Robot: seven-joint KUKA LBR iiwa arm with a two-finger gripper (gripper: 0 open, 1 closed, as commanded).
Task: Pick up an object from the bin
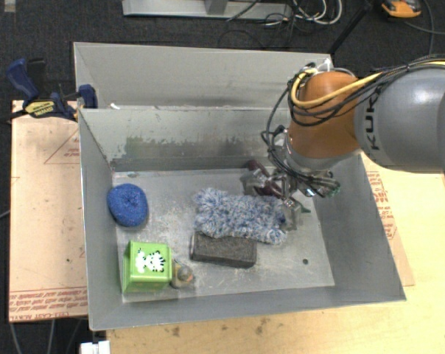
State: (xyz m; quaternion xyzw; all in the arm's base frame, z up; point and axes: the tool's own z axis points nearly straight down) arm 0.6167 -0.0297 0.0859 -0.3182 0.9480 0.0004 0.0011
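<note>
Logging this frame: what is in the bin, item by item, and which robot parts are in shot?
bin: one, grey metal, sloping walls, fills the middle of the view
scrubby ball: one, blue, round, left side of the floor
box: one, green with a black-and-white picture on top, near-left corner
small round thing: one, greyish-tan, touching the box's right side; too small to tell its kind
block: one, dark grey, oblong, near the middle, just below the cloth
fluffy cloth: one, blue and white, bunched, centre of the floor
arm: one, grey with an orange cover and yellow cables, comes in from the right
gripper: one, dark metal, low over the cloth's right end
</note>
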